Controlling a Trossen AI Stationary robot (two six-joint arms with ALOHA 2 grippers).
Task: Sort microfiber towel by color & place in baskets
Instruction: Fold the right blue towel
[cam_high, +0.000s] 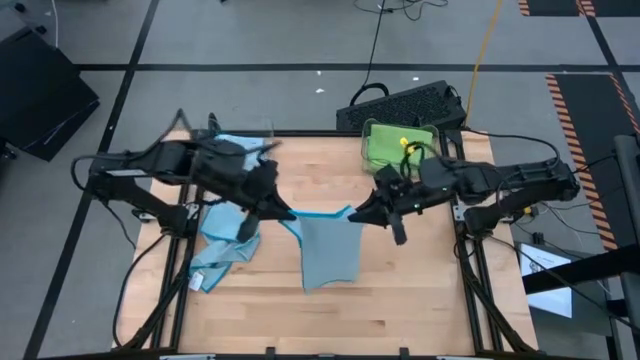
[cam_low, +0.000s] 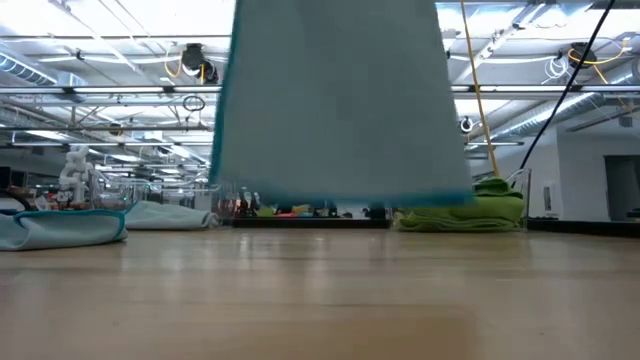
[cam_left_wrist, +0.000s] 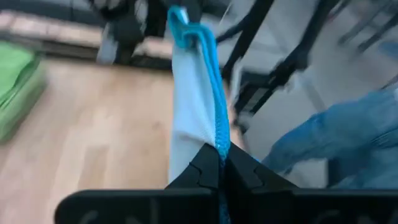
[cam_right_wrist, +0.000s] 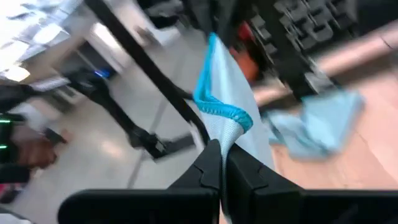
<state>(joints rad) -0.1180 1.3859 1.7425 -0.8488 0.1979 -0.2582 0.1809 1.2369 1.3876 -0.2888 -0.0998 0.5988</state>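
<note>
A light blue microfiber towel (cam_high: 328, 248) hangs spread between my two grippers over the middle of the table. In the low view, the towel's bottom edge (cam_low: 340, 196) is clear of the tabletop. My left gripper (cam_high: 283, 211) is shut on its upper left corner and my right gripper (cam_high: 358, 215) on its upper right corner. Green towels (cam_high: 397, 143) lie stacked in a clear basket (cam_low: 522, 192) at the far right. More blue towels (cam_high: 226, 243) lie crumpled on the table's left side. My left gripper pinches the towel's stitched blue edge (cam_left_wrist: 219, 142) between its two shut fingers at an upper corner. The fingers come from the table's left, slanting slightly down. The cloth hangs below, clear of the table. My right gripper pinches the stitched edge (cam_right_wrist: 227, 129) at the other upper corner between its two shut fingers. The fingers come almost level from the table's right. The top edge sags a little between the two grippers.
Another blue towel (cam_high: 238, 150) lies at the far left, behind the left arm. A black keyboard (cam_high: 405, 103) lies past the table's far edge. Bare wood shows along the near part of the table (cam_high: 330, 320).
</note>
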